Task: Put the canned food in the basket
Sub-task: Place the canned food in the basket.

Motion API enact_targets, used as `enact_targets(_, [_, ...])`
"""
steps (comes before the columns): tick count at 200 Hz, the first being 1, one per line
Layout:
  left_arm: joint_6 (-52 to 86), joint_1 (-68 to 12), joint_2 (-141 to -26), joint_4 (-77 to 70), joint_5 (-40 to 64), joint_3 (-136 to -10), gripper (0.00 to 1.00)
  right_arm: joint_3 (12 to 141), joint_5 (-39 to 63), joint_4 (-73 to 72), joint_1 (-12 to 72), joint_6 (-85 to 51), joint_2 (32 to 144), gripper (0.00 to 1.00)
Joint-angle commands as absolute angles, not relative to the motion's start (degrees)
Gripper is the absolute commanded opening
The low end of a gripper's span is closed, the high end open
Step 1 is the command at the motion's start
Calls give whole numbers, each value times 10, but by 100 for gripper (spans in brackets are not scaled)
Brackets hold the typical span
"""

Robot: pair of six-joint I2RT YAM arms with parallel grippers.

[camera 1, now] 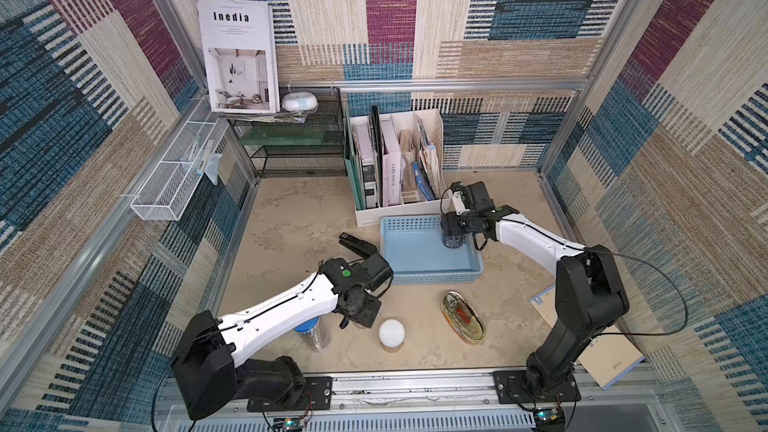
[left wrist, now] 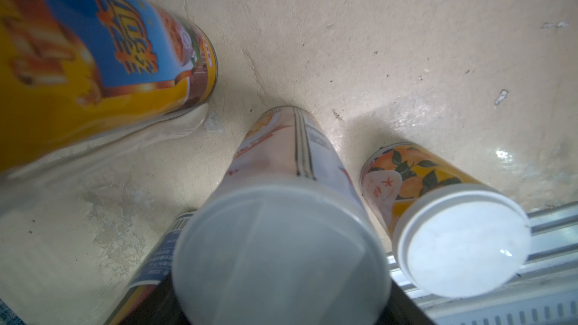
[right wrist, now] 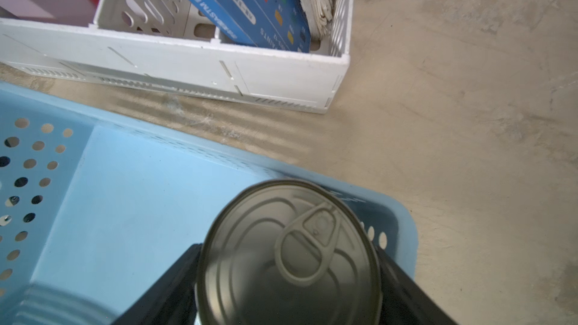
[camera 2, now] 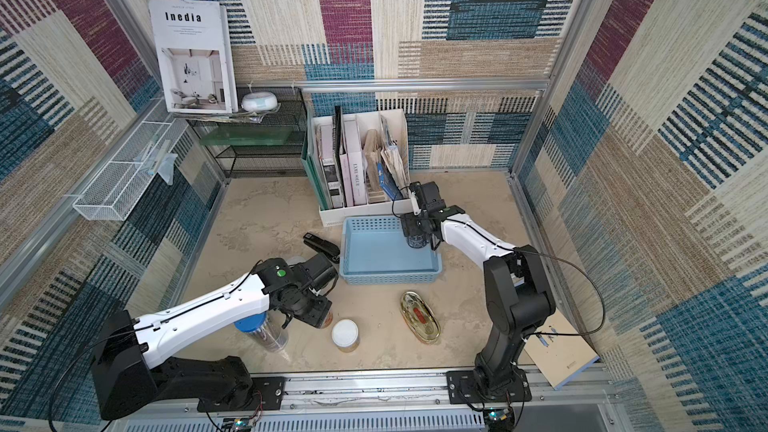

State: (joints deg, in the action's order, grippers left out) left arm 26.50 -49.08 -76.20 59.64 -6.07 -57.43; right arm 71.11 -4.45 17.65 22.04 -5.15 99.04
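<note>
The right hand (camera 1: 457, 227) holds the dark pull-tab can (right wrist: 287, 254) upright, with black fingers (right wrist: 175, 289) on 2 sides, inside the light blue basket (camera 1: 432, 278) at its far right corner. The left hand (camera 1: 359, 315) straddles a tall pale white-lidded can (left wrist: 281, 245) on the tabletop (camera 1: 299, 218); I cannot tell whether it grips. The oval gold tin (camera 1: 463, 317) and the short yellow can (camera 1: 391, 334) sit outside the basket.

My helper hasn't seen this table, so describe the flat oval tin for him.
Find the light blue basket mid-table. Just in front of it, on the robot's side and toward its right, lies the oval tin. It alone is flat and gold; the neighbouring short can stands upright under a white lid.
</note>
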Motion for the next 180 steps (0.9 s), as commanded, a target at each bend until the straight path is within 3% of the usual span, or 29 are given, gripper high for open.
enact_targets(1, [260,-491,-760,596,-59,-574,67,705,-50,152,220,-54,979,74])
enact_targets(38, [255,-491,-762,596,-52,-576,49,699,-30,153,219,-52,962,79])
enact_targets(85, [255,-491,-760,597,-54,-573,49,693,-19,160,220,-51,937,81])
enact_targets(99, [256,-491,-759,596,-54,-575,70,694,-7,164,219,-51,931,81])
enact_targets(128, [262,-491,-748,596,-64,-578,93,693,18,172,220,-54,920,82])
enact_targets(143, [265,-491,-748,593,-71,-583,99,693,27,174,220,-55,916,82])
enact_targets(180, [263,-491,-775,564,-91,-590,99,698,31,177,220,-51,914,82])
